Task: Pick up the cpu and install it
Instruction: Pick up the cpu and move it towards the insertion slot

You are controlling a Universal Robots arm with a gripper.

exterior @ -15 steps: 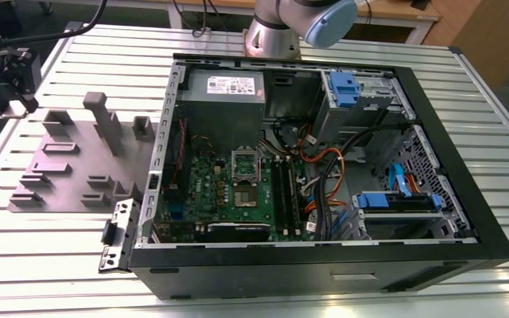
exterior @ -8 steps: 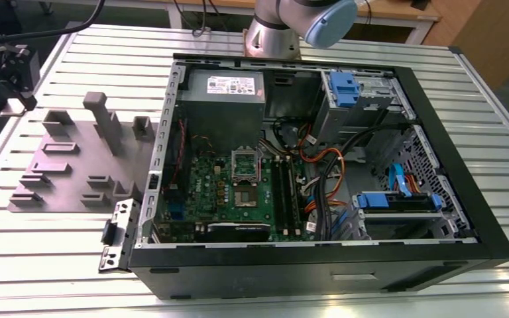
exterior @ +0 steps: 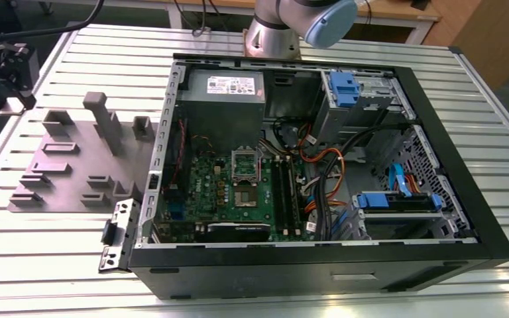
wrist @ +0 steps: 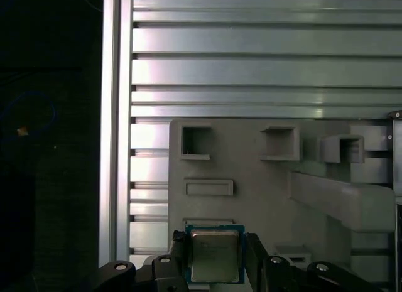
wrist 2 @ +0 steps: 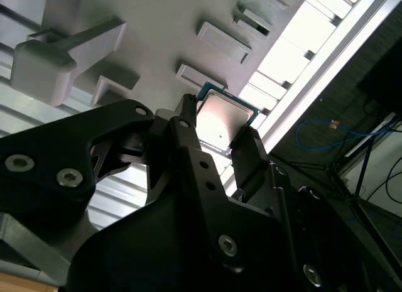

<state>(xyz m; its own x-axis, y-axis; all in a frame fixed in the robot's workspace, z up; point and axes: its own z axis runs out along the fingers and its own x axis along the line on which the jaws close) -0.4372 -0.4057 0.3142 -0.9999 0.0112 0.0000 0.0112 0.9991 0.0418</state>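
Exterior view: open computer case [exterior: 325, 273] on slatted table [exterior: 51, 265]; grey holder plate [exterior: 73, 162] alongside, toward the table's edge at the exterior view's left

Second wrist view: gripper [wrist 2: 220, 127] closed narrow on cpu [wrist 2: 225, 116], fingers [wrist 2: 251, 157] clamping opposite edges, over the plate

First wrist view: cpu gripped likewise, near the plate's corner by the table edge

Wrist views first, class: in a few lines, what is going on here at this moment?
The robot arm's black tool grips a small flat square silvery-topped chip, the cpu, by two opposite edges over the grey moulded holder plate on the slatted aluminium table. In the exterior view the open black computer case lies beside that plate, its green motherboard exposed; the chip is not yet installed.
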